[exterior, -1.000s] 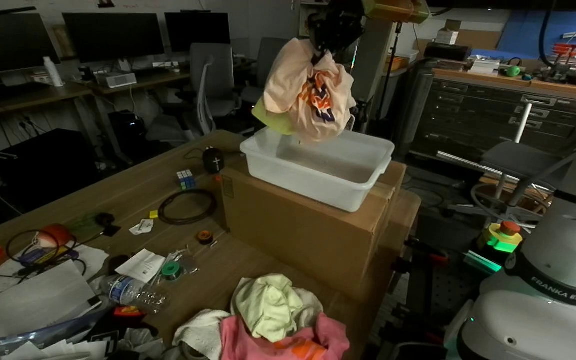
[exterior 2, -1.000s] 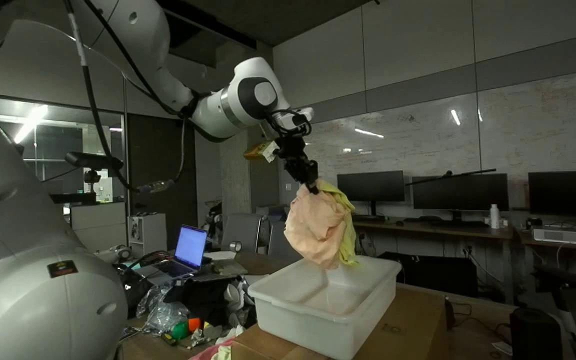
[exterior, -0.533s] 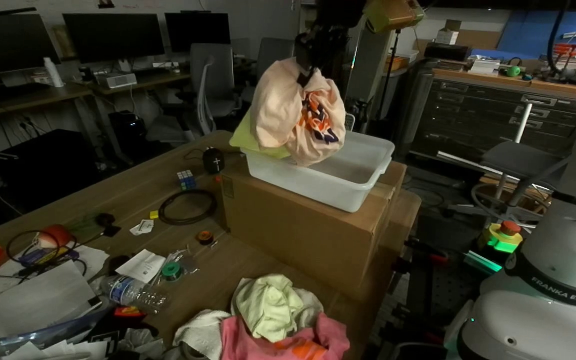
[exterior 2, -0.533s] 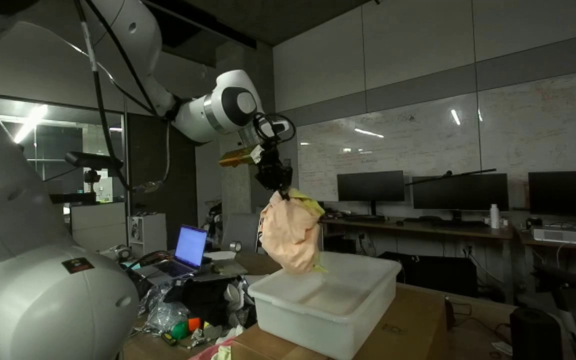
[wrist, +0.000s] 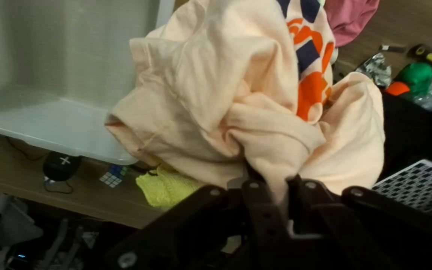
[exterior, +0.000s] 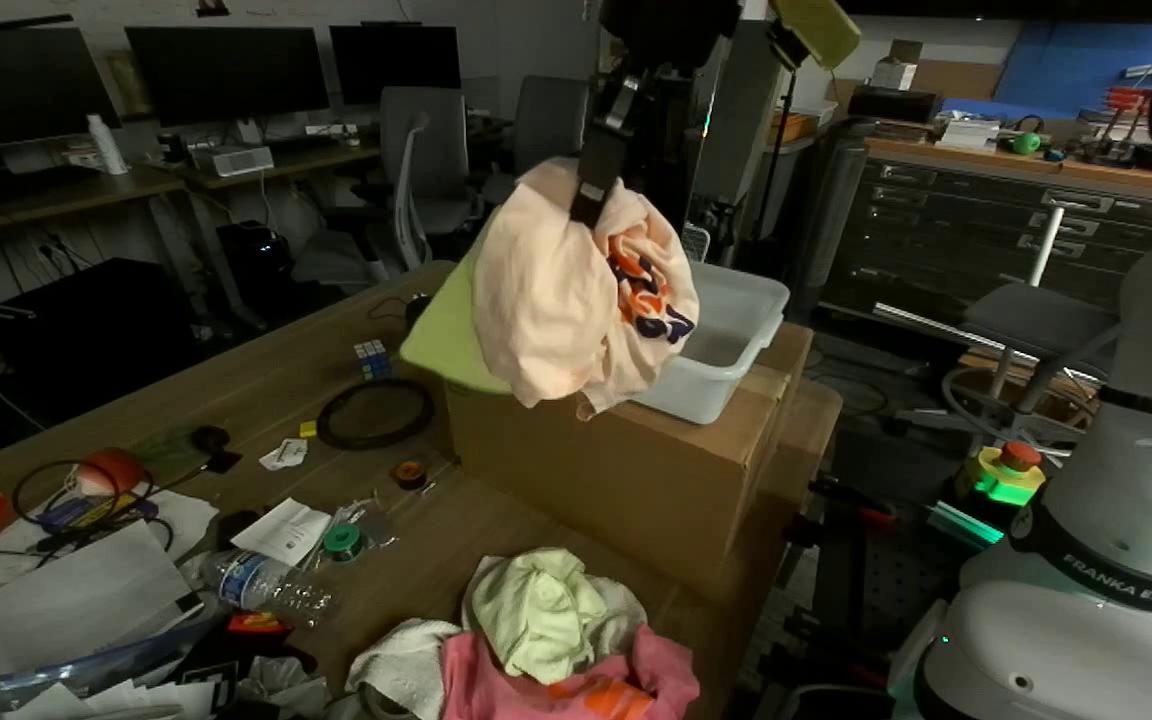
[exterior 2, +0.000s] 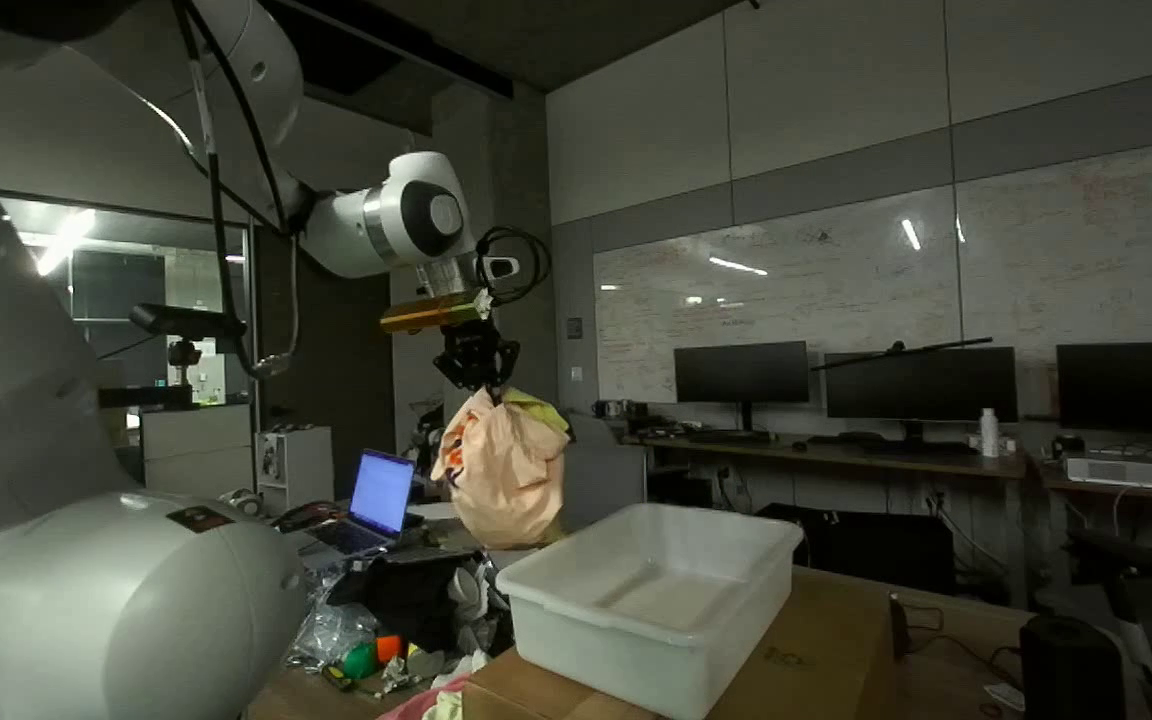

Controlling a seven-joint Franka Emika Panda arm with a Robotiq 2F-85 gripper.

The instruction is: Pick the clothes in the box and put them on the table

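The gripper [wrist: 272, 183] pinched the peach printed shirt [wrist: 216, 86], yellow-green cloth [exterior: 451, 335] hanging along, outside the white tub [exterior 2: 601, 645] — probably for laying both on the table [exterior: 446, 540].

White arm [exterior 2: 136, 610]; black band [exterior: 1124, 579] lettered FRANKA EMIKA; black cables [exterior 2: 217, 215]; black jaws, silvery screws [wrist: 127, 259].

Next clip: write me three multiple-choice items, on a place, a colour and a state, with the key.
1. The white tub stands on: A) the floor B) a chair C) a cardboard box
2. The printed garment is mainly: A) peach B) grey C) black
3. The gripper is: A) open B) shut on the garment C) shut on nothing

Right:
1 C, cardboard shows under the tub in both exterior views.
2 A, peach surrounds the orange and navy print.
3 B, the wrist view shows the garment pinched.
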